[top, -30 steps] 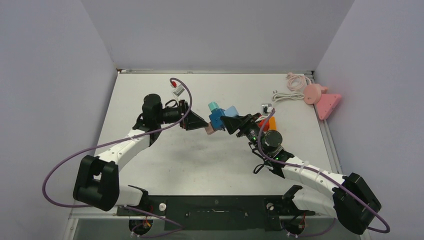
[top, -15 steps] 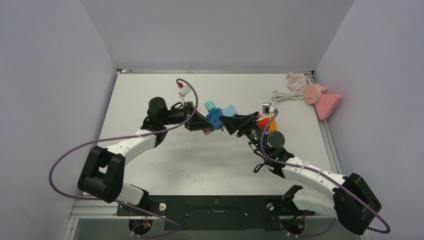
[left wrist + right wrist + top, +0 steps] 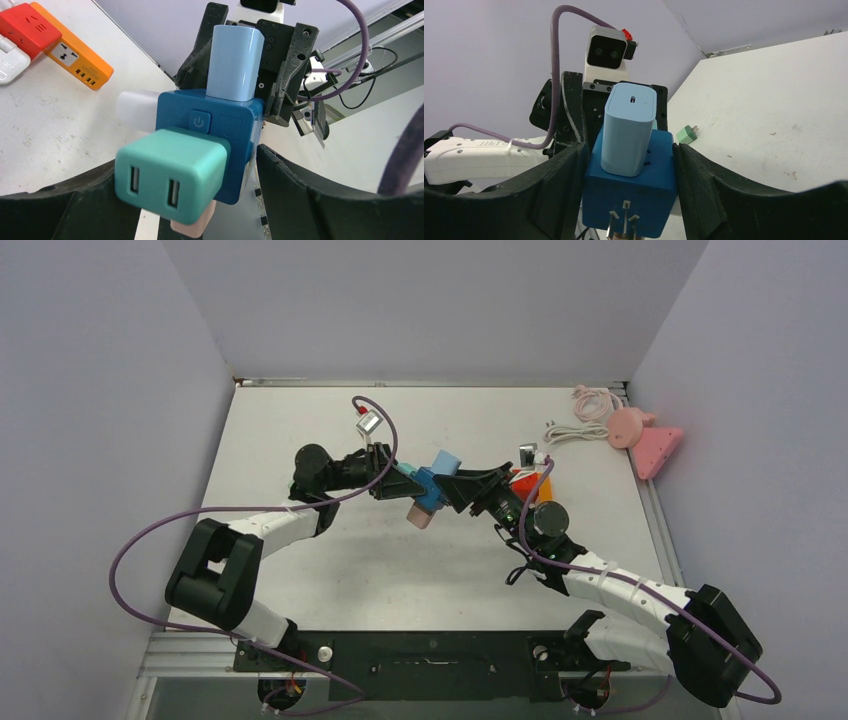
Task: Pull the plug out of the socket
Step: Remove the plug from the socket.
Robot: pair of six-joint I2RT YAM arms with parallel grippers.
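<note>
A dark blue cube socket (image 3: 432, 490) hangs above the table's middle, and my right gripper (image 3: 629, 155) is shut on its two sides. Several plugs sit in it: a light blue one (image 3: 629, 130) on top, a teal one (image 3: 170, 182) facing my left wrist camera, a white one (image 3: 136, 105) and a pink one (image 3: 421, 517) underneath. My left gripper (image 3: 185, 170) reaches around the teal plug. Its left finger lies against the plug's side, while a gap shows at the right finger (image 3: 300, 195). Bare prongs (image 3: 624, 220) stick out of the socket toward my right wrist.
An orange power strip (image 3: 75, 60) and a red one (image 3: 27, 30) lie on the table behind the right gripper. A small green plug (image 3: 687, 134) lies loose on the table. A pink triangular socket (image 3: 655, 448) and a white cable (image 3: 585, 415) sit at the far right corner.
My left gripper has moved right up to the socket and its jaws have narrowed around the teal plug. The right gripper still holds the socket, now tipped slightly.
</note>
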